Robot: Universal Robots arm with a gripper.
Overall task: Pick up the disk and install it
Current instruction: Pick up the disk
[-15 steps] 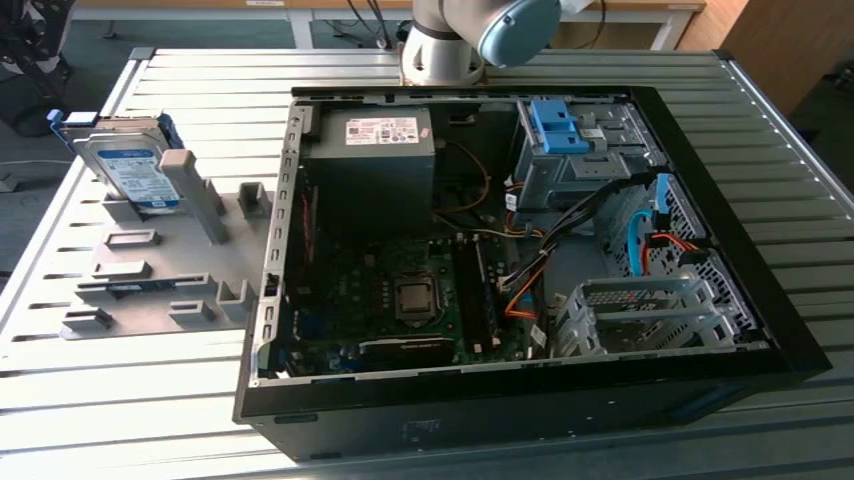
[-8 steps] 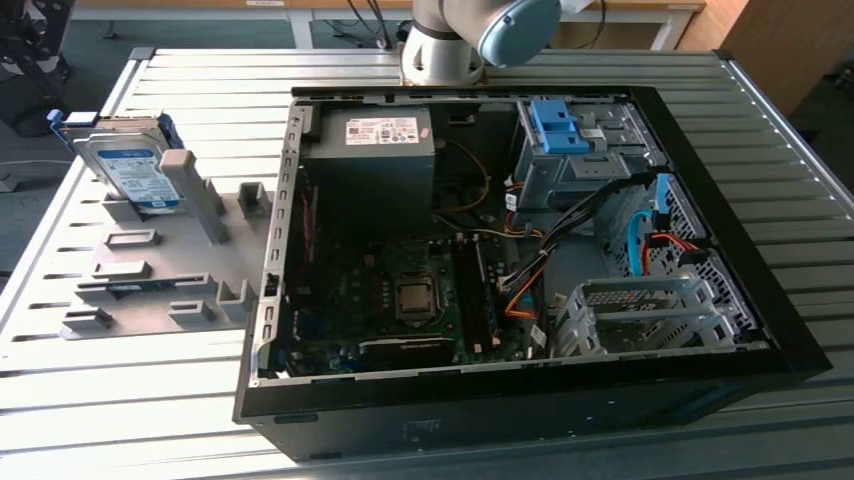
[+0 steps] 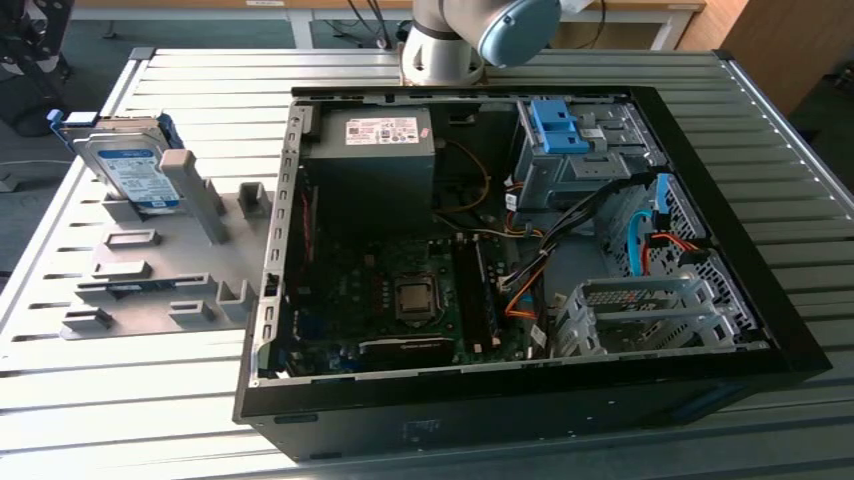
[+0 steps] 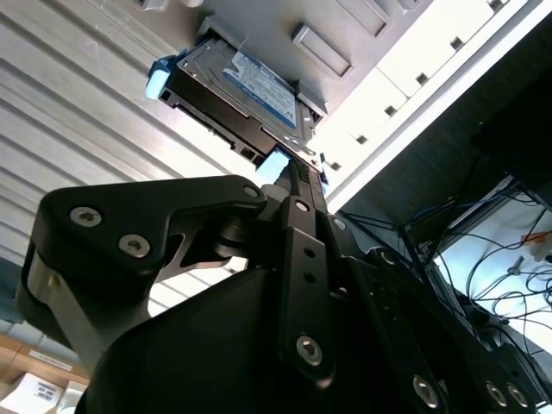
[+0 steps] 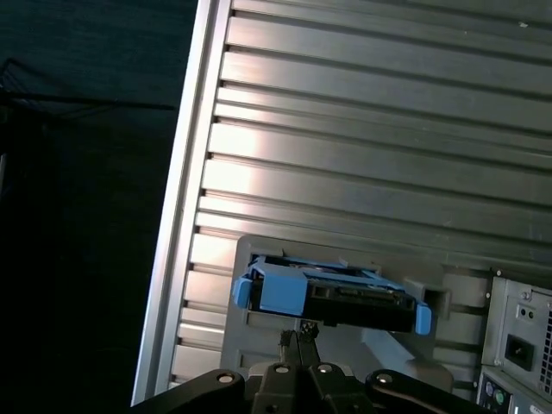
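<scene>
Disk [image 3: 134, 170] stands on edge in the grey rack [image 3: 147, 270] near the counter's [image 3: 134, 400] far corner, on the exterior view's left. Gripper [image 5: 298, 333] is closed and empty, close to it. My call: open wide and centre across the flat faces, clear of the blue rails [image 5: 276, 293].

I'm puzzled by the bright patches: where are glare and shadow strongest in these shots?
Exterior view: glare on the slatted table at the exterior view's left, the computer case interior shaded. First wrist view: a bright band across the slats, the disk dim. Second wrist view: the end effector dark against washed-out highlights.
</scene>
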